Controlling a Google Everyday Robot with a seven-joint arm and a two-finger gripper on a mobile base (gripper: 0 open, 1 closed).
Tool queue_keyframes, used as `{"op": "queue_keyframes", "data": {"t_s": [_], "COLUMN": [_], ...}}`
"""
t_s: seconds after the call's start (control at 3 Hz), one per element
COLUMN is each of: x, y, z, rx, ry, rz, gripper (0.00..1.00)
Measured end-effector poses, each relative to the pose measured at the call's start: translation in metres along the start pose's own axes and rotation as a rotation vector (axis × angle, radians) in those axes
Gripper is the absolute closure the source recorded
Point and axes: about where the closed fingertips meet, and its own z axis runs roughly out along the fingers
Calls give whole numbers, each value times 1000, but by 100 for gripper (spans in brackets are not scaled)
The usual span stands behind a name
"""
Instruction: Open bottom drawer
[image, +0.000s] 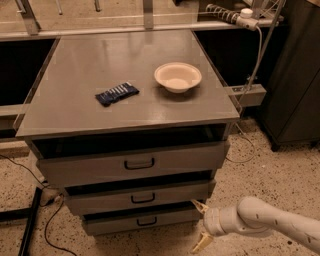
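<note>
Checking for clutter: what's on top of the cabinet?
A white bowl and dark blue packet lie apart there. Drawer insides are hidden. The gripper, fingers open, is beside the bottom drawer.

No lettering is legible, even on the blue packet; the gripper hovers near right, beside the bottom drawer.

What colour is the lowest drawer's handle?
Black, on the grey bottom drawer, camera view. Gripper sits right of it.

gripper by bottom drawer, arm cropped
</note>
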Motion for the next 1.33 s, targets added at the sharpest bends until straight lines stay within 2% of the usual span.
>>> {"op": "queue_keyframes", "data": {"t_s": [0.33,0.67,1.33], "x": [3,21,73], "y": [-1,-13,-37], "z": [10,30,68], "rx": [8,3,33], "ry": [24,54,96], "rz": [-21,-20,-16], "gripper": [0,0,0]}}
